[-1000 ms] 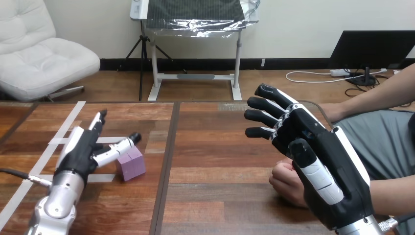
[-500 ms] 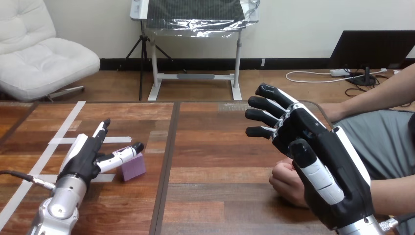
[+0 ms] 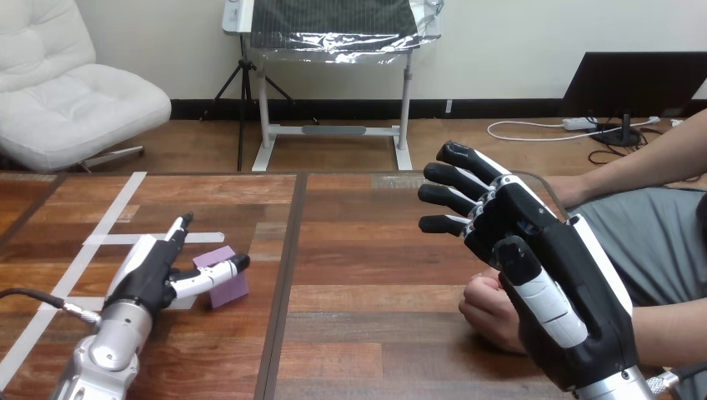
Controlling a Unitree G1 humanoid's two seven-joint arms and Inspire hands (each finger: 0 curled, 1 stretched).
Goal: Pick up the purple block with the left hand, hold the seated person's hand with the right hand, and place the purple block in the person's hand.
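The purple block (image 3: 233, 291) lies on the left half of the wooden table (image 3: 375, 250). My left hand (image 3: 152, 272) is low at the block's left side and open. Its straight fingers (image 3: 178, 228) reach past the block's far left edge, and its thumb (image 3: 214, 272) lies across the block's near face, hiding part of it. My right hand (image 3: 542, 250) is raised at the right, open with fingers loosely spread. Just below and behind it, the person's hand (image 3: 486, 308) rests on the table as a loose fist, apart from my hand; the forearm runs off to the right.
White tape strips (image 3: 108, 218) cross the table's left part, under and beside my left hand. A dark seam (image 3: 288, 267) runs down the table just right of the block. The person's other arm (image 3: 642, 171) shows at the far right.
My left hand has sunk and slid toward the block; its thumb now crosses the block's near face, fingers beyond it. The right hand and the person's hand have stayed put.
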